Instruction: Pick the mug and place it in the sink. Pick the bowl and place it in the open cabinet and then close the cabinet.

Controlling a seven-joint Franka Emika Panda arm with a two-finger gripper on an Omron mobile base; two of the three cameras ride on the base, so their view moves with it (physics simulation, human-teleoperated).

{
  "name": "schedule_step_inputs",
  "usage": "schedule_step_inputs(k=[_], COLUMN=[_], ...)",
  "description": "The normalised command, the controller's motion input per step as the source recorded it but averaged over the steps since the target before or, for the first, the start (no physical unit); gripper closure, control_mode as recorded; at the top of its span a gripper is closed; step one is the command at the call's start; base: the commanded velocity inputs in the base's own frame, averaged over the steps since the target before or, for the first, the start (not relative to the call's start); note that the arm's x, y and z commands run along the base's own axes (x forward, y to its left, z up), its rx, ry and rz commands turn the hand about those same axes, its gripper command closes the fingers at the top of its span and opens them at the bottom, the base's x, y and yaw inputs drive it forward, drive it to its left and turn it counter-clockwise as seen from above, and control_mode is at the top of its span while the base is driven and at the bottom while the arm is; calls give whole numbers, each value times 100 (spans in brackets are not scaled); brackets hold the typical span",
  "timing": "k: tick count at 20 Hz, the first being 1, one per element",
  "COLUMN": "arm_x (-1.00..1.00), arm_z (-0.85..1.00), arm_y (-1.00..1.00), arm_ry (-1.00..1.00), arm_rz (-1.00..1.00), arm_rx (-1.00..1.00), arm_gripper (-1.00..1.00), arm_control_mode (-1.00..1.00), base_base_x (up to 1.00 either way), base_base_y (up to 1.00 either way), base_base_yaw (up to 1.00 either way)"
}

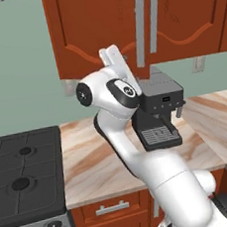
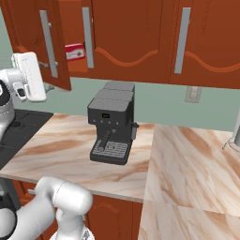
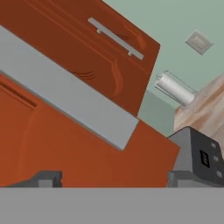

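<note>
Gripper stood released, jaws wide and grasping nothing, raised just in front of the cabinet with a silver bar handle of the door crossing the hand view from 9 o'clock toward 4 o'clock, right beyond the two dark fingertips. In the right base view, stood ajar at 10 o'clock the cabinet's left door, a small red box on the shelf behind it. Sat below the cabinet on the marble counter a dark coffee machine, near 6 o'clock of the closed doors; mug, bowl and sink could not be made out.
</note>
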Motion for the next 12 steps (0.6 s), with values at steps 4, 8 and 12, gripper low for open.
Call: schedule_step_inputs(k=[4,8,12], arm_x=[41,44,47], arm_z=[0,0,0], arm_y=[-42,-41,-37], arm_ry=[0,0,0], arm_rz=[0,0,0], arm_rx=[1,1,1], arm_gripper=[-100,-100,-100], arm_control_mode=[-100,-100,-100], base_base_x=[0,0,0], base_base_y=[0,0,0], base_base_yaw=[0,0,0])
